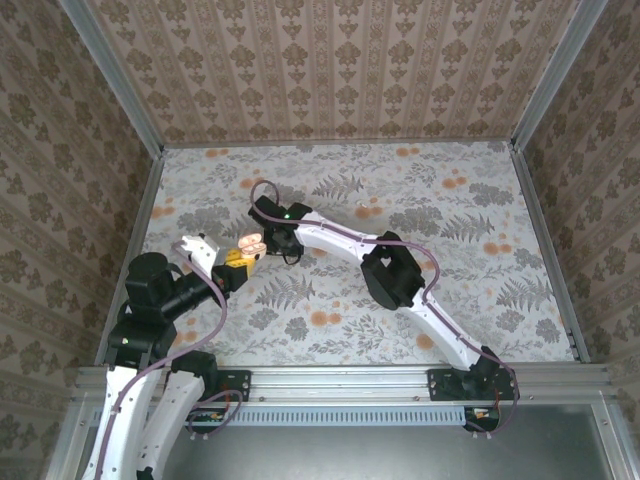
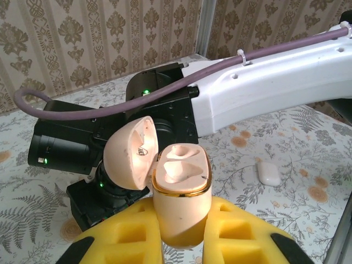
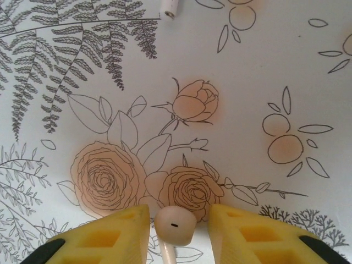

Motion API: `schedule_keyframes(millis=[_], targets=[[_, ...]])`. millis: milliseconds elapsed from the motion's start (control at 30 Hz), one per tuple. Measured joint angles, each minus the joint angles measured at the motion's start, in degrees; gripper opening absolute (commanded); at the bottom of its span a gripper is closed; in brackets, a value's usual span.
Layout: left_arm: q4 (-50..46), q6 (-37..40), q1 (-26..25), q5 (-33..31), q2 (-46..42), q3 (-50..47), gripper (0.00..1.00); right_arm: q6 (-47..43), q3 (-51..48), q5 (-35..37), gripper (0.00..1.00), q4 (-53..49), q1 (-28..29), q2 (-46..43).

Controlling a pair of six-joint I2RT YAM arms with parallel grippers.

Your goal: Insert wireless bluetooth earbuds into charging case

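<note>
My left gripper [image 2: 181, 220] is shut on the charging case [image 2: 180, 190], a cream case with a gold rim. It is held upright, its lid [image 2: 132, 154] swung open to the left and both moulded wells showing empty. In the top view the case [image 1: 252, 243] sits at the left gripper [image 1: 240, 260], with the right gripper [image 1: 280, 240] just to the right of it. One white earbud [image 3: 174, 224] lies on the tablecloth between the yellow fingers of my right gripper [image 3: 180, 212], a narrow gap on each side. A second earbud [image 3: 169, 6] lies at the top edge of the right wrist view.
The right arm [image 2: 264, 82] crosses close behind the case. A small white rounded piece [image 2: 269, 172] lies on the floral tablecloth [image 1: 450, 280] to the right of the case, also small in the top view [image 1: 362, 211]. Patterned walls [image 1: 330, 70] enclose the table.
</note>
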Motion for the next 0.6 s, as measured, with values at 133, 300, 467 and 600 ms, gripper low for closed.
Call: schedule_keyframes(millis=[133,300,467,600], targets=[[0.0,0.0,0.0,0.0,0.0,0.0,0.00,-0.4,2.2,1.0,0.30,-0.4,0.2,1.0],[0.0,-0.2,0.0,0.2,0.0,0.0,0.00,-1.6,3.2,1.5,0.26,-1.0,0.3,1.9],[0.0,-0.4,0.0,0.2,0.0,-0.1,0.00,-3.3,3.3,2.1,0.19,-1.6,0.4,1.9],[0.5,-0.7,0.0,0.2,0.0,-0.5,0.00,-5.1,3.4,2.6,0.15,-1.9,0.4,1.9]])
